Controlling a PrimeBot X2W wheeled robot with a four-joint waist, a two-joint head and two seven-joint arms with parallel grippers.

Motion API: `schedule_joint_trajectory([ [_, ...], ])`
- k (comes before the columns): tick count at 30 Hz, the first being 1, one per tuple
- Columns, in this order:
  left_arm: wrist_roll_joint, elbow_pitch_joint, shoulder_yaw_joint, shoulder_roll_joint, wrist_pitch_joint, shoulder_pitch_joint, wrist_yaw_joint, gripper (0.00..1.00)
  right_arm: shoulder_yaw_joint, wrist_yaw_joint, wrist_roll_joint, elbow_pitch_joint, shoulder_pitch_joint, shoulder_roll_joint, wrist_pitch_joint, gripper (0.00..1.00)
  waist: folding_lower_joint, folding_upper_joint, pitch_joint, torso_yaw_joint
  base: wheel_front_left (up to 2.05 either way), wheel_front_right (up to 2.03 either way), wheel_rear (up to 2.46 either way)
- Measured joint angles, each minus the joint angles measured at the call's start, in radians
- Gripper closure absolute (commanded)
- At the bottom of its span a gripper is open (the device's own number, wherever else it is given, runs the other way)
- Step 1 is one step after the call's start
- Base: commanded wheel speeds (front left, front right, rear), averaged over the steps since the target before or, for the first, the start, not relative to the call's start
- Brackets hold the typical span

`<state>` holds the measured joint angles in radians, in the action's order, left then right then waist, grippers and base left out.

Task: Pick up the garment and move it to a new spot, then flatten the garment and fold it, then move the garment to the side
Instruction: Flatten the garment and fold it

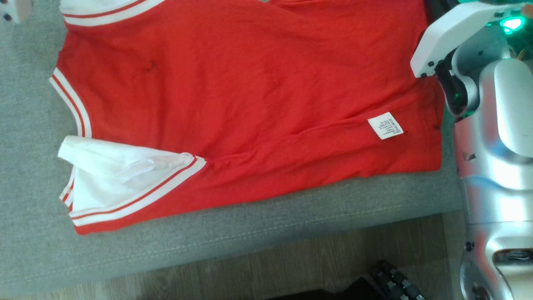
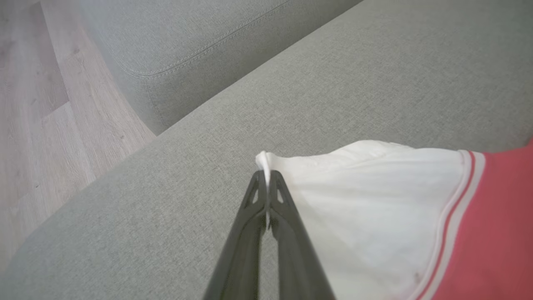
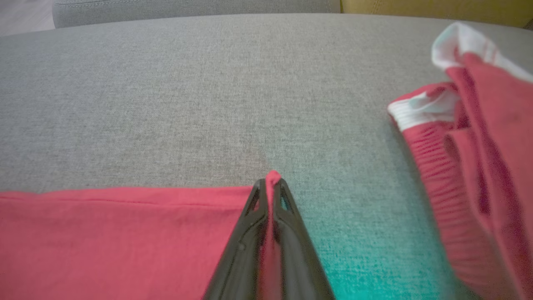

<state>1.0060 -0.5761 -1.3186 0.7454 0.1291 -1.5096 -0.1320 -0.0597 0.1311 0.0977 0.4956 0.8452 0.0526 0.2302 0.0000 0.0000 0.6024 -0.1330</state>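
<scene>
- Gripper on the left arm (image 2: 266, 177): closed tight, fingertips together, pinching the pointed tip of the white sleeve (image 2: 366, 200); small tuft of white cloth poking out past the tips.
- Gripper on the right arm (image 3: 270, 183): closed as well, clamped on a corner of the red hem (image 3: 125, 225), with a nub of red cloth standing up between the tips.
- Garment (image 1: 250, 91): red jersey-like top with white sleeves and white bands carrying a thin red stripe. White care label (image 1: 385, 125) near the hem end, faint creases across the body, and a small dark mark toward the upper left of the head view.
- Spread mostly flat on the grey sofa seat (image 1: 250, 225), lengthwise across the head view. Sleeve end toward the left, hem end toward the right, just beside the pale right arm (image 1: 491, 125).
- Outward from the left arm's gripper: white sleeve fanning away to that wrist view's right, then the striped band, then the red body; bare grey cushion ahead and to the left.
- Outward from the right arm's gripper: hem edge running straight off to that wrist view's left, bare cushion ahead. Bunched red fold (image 3: 420, 110) with a white ribbed edge well off at the right, apart from the fingers; not clear which part of the top.
- Wooden floor (image 1: 325, 258) beyond the seat's front edge.
</scene>
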Motion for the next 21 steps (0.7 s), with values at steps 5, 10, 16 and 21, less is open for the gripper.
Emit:
schedule_joint_trajectory([
  [5, -0.015, 0.0, -0.002, -0.005, -0.033, 0.028, 0.0, 1.0, 0.002, 0.0, -0.01, 0.012, 0.011, 0.001, -0.017, 1.0, 0.0, 0.0, -0.012, 0.004, 0.0, 0.0, 0.0],
  [10, -0.058, -0.047, -0.002, -0.02, -0.185, 0.014, 0.0, 1.0, -0.006, 0.0, -0.013, 0.035, 0.072, 0.002, -0.059, 1.0, 0.0, 0.0, -0.038, 0.014, 0.0, 0.0, 0.0],
  [16, -0.045, -0.121, 0.0, -0.063, -0.311, -0.026, 0.0, 1.0, -0.055, 0.0, -0.026, 0.081, 0.161, 0.007, -0.103, 1.0, 0.0, 0.0, -0.06, 0.046, 0.0, 0.0, 0.0],
  [21, -0.023, -0.052, 0.0, -0.072, -0.356, 0.015, 0.0, 1.0, -0.074, 0.0, -0.025, 0.098, 0.144, 0.01, -0.107, 1.0, 0.0, 0.0, -0.086, 0.087, 0.0, 0.0, 0.0],
])
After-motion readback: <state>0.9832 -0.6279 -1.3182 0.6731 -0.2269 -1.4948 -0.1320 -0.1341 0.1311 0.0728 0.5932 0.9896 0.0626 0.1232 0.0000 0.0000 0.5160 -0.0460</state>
